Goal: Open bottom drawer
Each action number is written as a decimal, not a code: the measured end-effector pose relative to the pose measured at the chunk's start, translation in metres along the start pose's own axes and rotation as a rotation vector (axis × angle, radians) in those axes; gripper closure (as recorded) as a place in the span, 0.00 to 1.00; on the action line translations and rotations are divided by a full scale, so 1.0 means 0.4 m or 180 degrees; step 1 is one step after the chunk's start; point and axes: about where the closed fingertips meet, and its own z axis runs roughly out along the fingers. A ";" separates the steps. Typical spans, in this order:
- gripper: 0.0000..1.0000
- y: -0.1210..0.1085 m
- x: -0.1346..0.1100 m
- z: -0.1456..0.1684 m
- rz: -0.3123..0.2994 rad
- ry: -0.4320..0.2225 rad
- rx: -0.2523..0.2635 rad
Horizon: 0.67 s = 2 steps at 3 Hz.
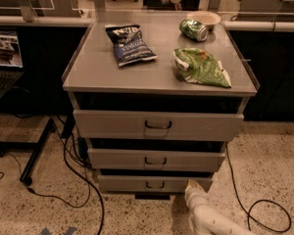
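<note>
Narrow grey metal bottom drawer, lowest of three under the grey desk. The white gripper sits just beside its right end; open or closed, cannot tell.

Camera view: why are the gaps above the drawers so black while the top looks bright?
In the camera view, light seems to fall from above: the cabinet top is well lit, the recesses above each drawer front lie in shadow, and the bottom drawer looks dimmer; the pale claw beside its right end stands out.
</note>
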 end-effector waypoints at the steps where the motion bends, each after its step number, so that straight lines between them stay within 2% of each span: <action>1: 1.00 -0.001 -0.001 0.004 0.0007 0.0005 0.0008; 2: 1.00 -0.009 0.007 0.028 -0.0045 -0.0016 -0.0046</action>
